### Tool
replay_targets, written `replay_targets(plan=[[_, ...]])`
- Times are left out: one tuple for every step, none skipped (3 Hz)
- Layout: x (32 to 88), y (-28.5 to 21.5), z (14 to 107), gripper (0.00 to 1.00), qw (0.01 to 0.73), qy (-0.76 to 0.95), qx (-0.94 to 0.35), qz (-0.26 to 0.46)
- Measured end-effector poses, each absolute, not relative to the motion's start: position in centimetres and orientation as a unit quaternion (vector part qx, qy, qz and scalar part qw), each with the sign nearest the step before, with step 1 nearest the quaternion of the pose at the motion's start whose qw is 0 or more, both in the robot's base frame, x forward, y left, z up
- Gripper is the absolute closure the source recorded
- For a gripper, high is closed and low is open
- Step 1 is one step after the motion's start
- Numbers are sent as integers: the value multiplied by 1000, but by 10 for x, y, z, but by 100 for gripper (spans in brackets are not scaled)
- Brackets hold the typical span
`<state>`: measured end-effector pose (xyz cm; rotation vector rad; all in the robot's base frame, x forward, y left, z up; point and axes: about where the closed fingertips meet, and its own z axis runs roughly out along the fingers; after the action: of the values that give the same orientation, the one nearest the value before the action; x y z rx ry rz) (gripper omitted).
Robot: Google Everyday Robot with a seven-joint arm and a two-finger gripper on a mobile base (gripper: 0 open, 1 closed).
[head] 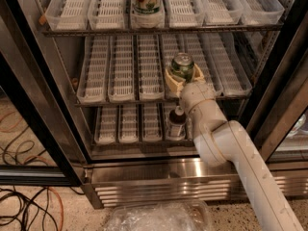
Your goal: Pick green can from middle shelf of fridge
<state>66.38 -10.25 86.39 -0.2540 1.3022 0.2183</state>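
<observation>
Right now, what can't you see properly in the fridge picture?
Camera view:
Small green-and-white aluminium can: lower half hidden by the cream gripper at it on the middle wire shelf.
Tall white-green round container: top cut off by upper edge.
Small capped bottle: label too small.

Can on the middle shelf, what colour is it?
The can is green with a silver top, camera view; the gripper grips it there.

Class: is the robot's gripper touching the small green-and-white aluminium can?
Touching. The camera view shows the gripper, at the middle shelf, with cream fingers hugging the green-and-white aluminium can.
</observation>
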Motion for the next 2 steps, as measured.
replay_targets(plan=[[660,-99,878,100,793,587,-123,111],[649,-98,890,100,796,576,-138,124]])
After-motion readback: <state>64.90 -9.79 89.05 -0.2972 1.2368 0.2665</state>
